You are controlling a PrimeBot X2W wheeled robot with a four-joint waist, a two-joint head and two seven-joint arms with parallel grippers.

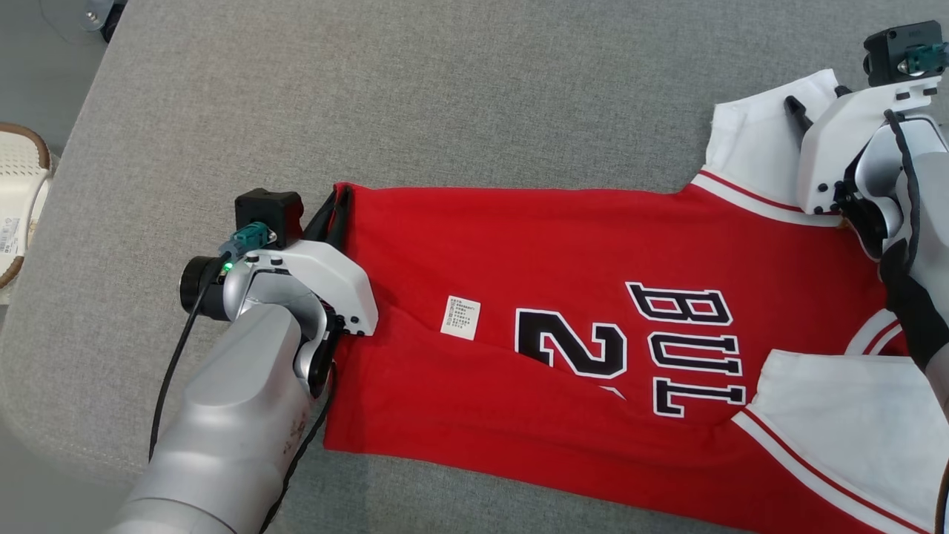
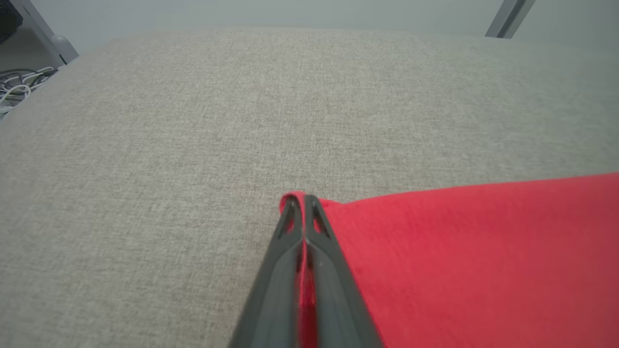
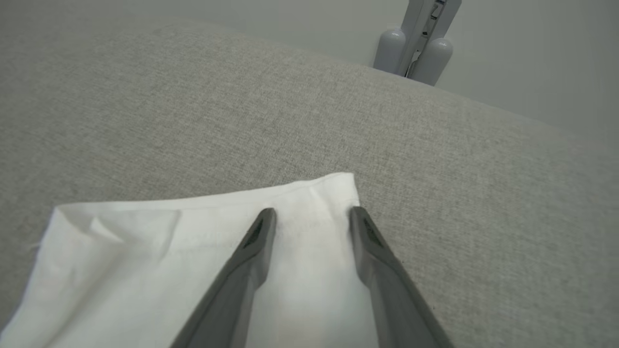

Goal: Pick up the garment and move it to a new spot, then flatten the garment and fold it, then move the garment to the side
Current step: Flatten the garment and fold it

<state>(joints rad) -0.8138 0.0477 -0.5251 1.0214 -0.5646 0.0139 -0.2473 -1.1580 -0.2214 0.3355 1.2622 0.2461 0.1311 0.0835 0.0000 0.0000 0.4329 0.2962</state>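
The garment [image 1: 563, 245] is a red jersey with black-and-white lettering and white sleeves, lying spread across the grey cushion. My left gripper [image 1: 339, 199] is at its upper left hem corner. In the left wrist view that gripper [image 2: 303, 200] is shut, with a fold of the red cloth [image 2: 459, 251] pinched between its fingers. My right gripper [image 1: 815, 100] is over the far white sleeve [image 1: 756, 148] at the upper right. The right wrist view shows it [image 3: 312, 212] open, its two fingers resting apart on the sleeve [image 3: 145, 261] near its corner.
The grey fabric cushion [image 1: 445, 96] stretches bare beyond the garment. Its left edge runs well clear of the jersey's hem. A white woven basket [image 1: 18, 193] stands off the left side. Cables [image 2: 19, 87] and a grey stand [image 3: 420, 48] lie past the far edges.
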